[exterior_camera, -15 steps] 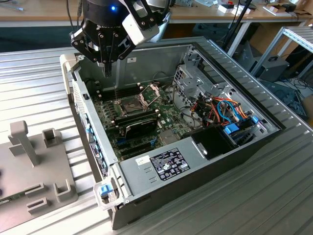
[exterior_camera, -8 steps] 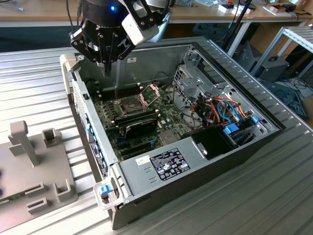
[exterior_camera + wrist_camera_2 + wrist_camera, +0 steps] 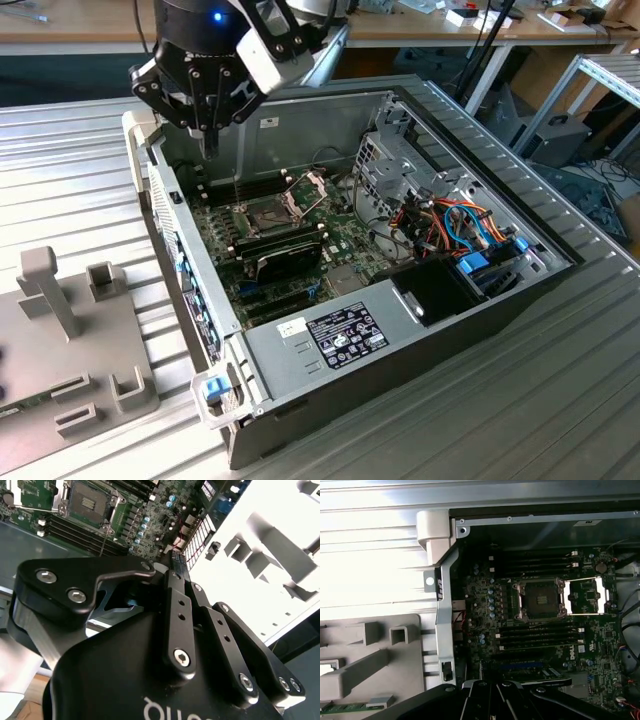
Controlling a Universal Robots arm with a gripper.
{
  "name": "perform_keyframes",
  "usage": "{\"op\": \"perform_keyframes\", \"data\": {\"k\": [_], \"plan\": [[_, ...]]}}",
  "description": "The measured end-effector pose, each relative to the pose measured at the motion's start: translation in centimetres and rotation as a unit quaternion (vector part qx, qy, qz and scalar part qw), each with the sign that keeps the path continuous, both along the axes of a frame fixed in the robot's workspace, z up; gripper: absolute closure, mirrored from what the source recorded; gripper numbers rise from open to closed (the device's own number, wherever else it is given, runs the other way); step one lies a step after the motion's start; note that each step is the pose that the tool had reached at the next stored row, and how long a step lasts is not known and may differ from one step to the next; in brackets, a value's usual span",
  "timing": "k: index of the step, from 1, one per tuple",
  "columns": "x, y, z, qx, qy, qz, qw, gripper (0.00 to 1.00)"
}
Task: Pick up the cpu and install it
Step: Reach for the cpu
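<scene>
The cpu is out of view. My gripper point(image 3: 211, 143) hangs above the back corner of the open computer case, at the exterior view's left, with its fingers pressed together and nothing visible between them. In the second wrist view the gripper point(image 3: 174, 561) points down over the case's edge. The cpu socket point(image 3: 263, 213) on the green motherboard point(image 3: 345, 255) lies open and bare, seen also in both wrist views as a dark square socket point(image 3: 540, 599) point(image 3: 90, 502). Its hinged metal frame point(image 3: 306, 189) point(image 3: 587, 596) is flipped up beside it.
A grey fixture plate point(image 3: 70, 330) point(image 3: 365, 655) with upright posts lies outside the case on the ribbed metal table. A long black module point(image 3: 285, 252) sits beside the socket. The power supply point(image 3: 330, 335), drive cage and coloured cables point(image 3: 455, 225) take up the case's other end.
</scene>
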State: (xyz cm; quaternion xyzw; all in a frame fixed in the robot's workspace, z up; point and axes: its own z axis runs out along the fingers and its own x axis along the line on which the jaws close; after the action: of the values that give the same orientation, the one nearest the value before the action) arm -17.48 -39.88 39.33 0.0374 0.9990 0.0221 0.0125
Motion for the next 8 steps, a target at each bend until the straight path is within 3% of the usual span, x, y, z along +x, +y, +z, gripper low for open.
{"op": "perform_keyframes", "data": {"k": [8], "plan": [[-1.46, 0.00, 0.00, 0.0000, 0.0000, 0.000, 1.00000, 0.89]]}}
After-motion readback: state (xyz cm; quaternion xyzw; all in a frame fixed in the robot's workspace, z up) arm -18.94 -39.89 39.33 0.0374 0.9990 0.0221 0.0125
